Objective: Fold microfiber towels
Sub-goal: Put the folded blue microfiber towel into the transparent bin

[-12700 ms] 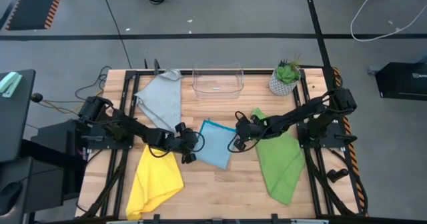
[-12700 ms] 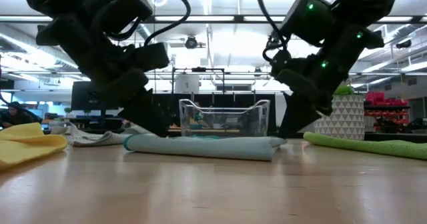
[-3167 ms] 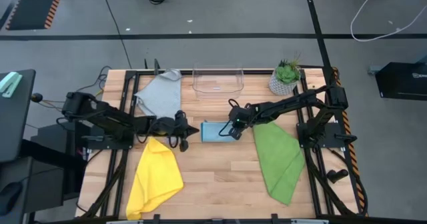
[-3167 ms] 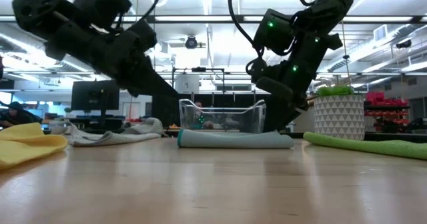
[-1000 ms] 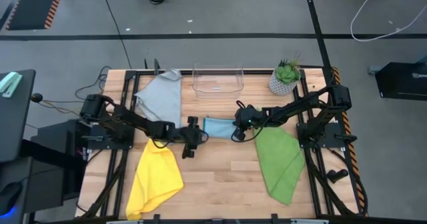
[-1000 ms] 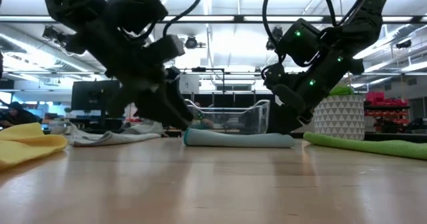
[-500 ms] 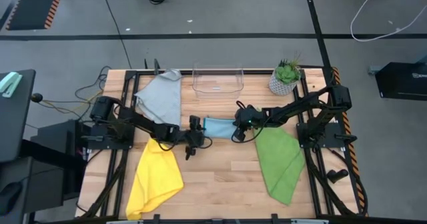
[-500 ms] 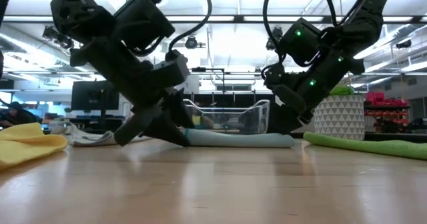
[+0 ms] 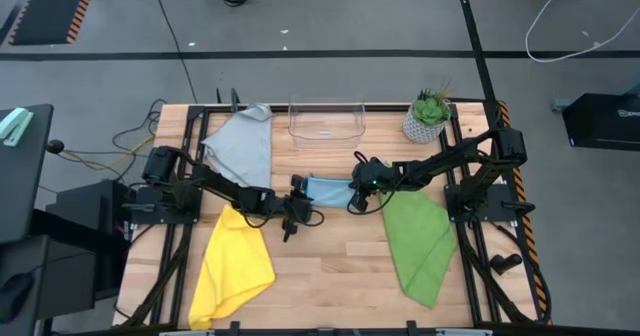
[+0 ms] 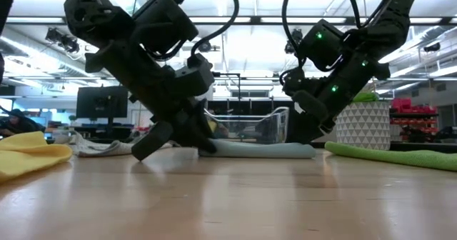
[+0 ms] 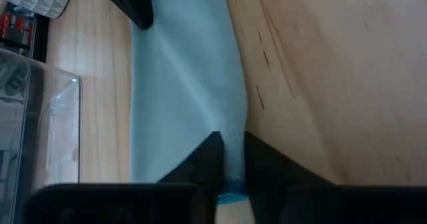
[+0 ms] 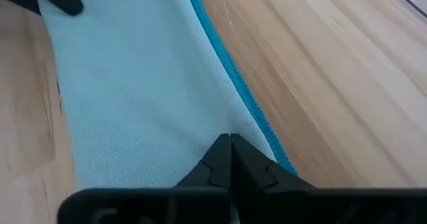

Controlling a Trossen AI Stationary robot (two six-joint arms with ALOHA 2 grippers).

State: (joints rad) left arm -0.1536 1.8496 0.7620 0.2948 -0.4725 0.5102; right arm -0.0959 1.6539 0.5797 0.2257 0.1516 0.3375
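The light blue towel [image 9: 326, 189] lies folded into a small rectangle at the table's middle; it also shows in the low view [image 10: 260, 149]. My left gripper [image 9: 301, 202] is at its near left corner, shut on it [image 11: 231, 159]. My right gripper [image 9: 355, 192] is at its right end, shut on it [image 12: 230, 143]. The grey towel [image 9: 243, 146] lies spread at the far left. The yellow towel [image 9: 232, 266] lies at the near left and the green towel [image 9: 420, 236] at the right. My left gripper pinches the light blue towel's left end at its near corner [image 11: 231, 144] between its two fingers. It comes low and slanting from the table's left. The towel lies flat on the table. My right gripper's fingers [image 12: 220, 151] are shut on the light blue towel's right end, beside its darker blue hem [image 12: 257, 121]. They come slanting down from the table's right. How many layers they hold does not show. The towel lies flat on the table.
A clear plastic bin [image 9: 326, 121] stands at the far middle just behind the blue towel. A potted plant [image 9: 429, 116] stands at the far right. Bare wood [image 9: 330, 266] shows between the yellow and green towels.
My left gripper has gone down and toward the table's right, up to the light blue towel's left end. The towel has stayed where it was.
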